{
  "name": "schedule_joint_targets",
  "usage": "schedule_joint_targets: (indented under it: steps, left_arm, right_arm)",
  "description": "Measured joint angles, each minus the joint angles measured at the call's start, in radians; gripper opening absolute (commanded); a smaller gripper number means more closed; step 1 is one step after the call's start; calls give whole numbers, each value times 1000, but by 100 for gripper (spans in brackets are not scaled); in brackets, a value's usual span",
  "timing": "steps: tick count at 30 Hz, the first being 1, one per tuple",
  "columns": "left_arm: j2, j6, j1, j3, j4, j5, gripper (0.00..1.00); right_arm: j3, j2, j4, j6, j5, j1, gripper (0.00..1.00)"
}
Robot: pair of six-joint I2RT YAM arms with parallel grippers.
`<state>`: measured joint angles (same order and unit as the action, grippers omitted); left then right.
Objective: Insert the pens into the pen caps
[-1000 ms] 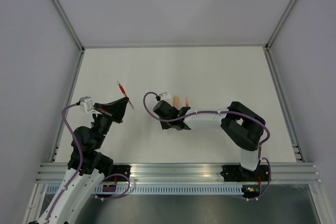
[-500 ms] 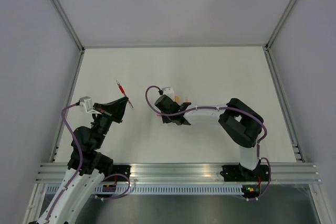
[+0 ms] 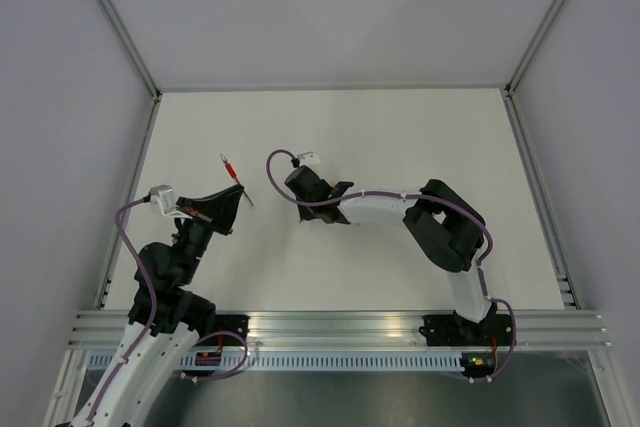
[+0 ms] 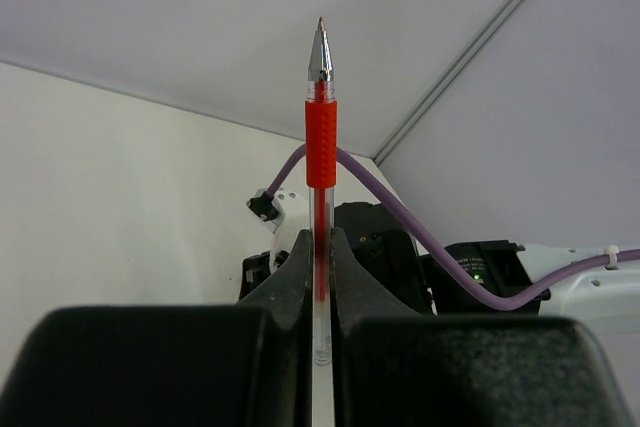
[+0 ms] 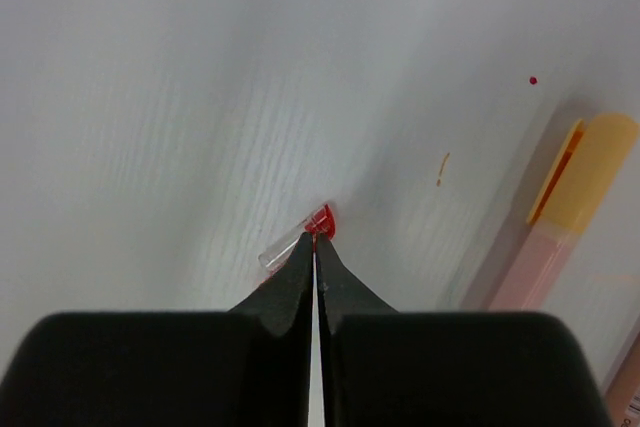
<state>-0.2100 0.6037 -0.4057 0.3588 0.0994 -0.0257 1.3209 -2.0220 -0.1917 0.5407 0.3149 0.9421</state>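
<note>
My left gripper [image 4: 319,247] is shut on a slim red pen [image 4: 321,137], whose silver tip points up and away from the wrist. From above, that pen [image 3: 229,167] sticks out past the left gripper [image 3: 238,189] at the table's left. My right gripper [image 5: 315,239] is shut, with only a hairline slit between the jaws. Its tips rest against a short clear pen cap with a red end [image 5: 298,238] lying on the table; the cap lies beyond the tips, not between them. In the top view the right gripper [image 3: 308,215] hides that cap.
A pinkish pen body [image 5: 530,272] with an orange clipped cap [image 5: 590,167] lies on the table at the right of the right wrist view. Small ink marks [image 5: 441,168] dot the white table [image 3: 420,137]. Grey walls and metal rails enclose the table.
The right arm has swung left and away across the table and now covers the two orange and pink items that showed beside it earlier. The left arm and its pen have stayed put.
</note>
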Motion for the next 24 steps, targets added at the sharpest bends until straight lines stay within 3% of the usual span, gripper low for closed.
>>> schedule_joint_targets:
  steps: [6, 10, 15, 24]
  left_arm:
    - [8, 0, 0, 0, 0, 0, 2]
    - [15, 0, 0, 0, 0, 0, 2]
    - [23, 0, 0, 0, -1, 0, 2]
    - [48, 0, 0, 0, -2, -2, 2]
  right_arm:
    - [57, -23, -13, -5, 2, 0, 21]
    - [57, -23, -21, 29, 5, 0, 38]
    - [58, -23, -45, 93, 27, 1, 43]
    - [96, -25, -132, 300, 88, 3, 43]
